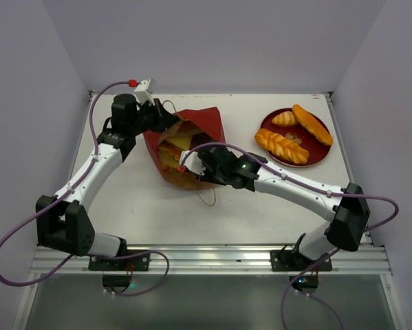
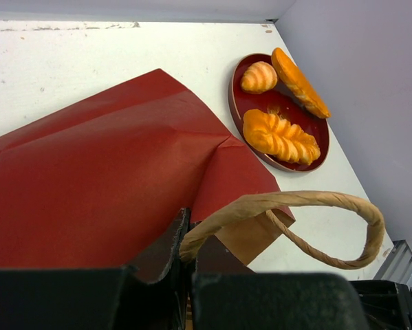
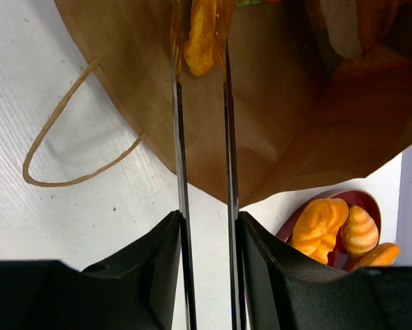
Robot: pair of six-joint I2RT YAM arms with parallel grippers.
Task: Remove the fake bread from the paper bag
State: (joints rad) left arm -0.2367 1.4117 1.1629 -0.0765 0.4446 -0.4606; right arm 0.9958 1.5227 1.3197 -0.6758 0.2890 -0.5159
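Observation:
The red paper bag (image 1: 192,130) lies on its side mid-table, its mouth facing the arms and its brown inside (image 3: 281,117) showing. My left gripper (image 2: 186,237) is shut on the bag's looped handle (image 2: 295,201) at the rim, holding the mouth up. My right gripper (image 3: 200,34) reaches its long thin blades into the mouth and is partly open around a glossy orange piece of fake bread (image 3: 201,42). More fake bread (image 3: 360,31) lies deeper in the bag, partly in shadow. In the top view the right gripper (image 1: 192,163) is at the bag's mouth.
A round dark-red plate (image 1: 324,155) at the back right carries a croissant (image 1: 284,118), a long loaf (image 1: 312,124) and a braided loaf (image 1: 281,146). The bag's second handle (image 3: 58,148) lies loose on the white table. Pale walls close in both sides.

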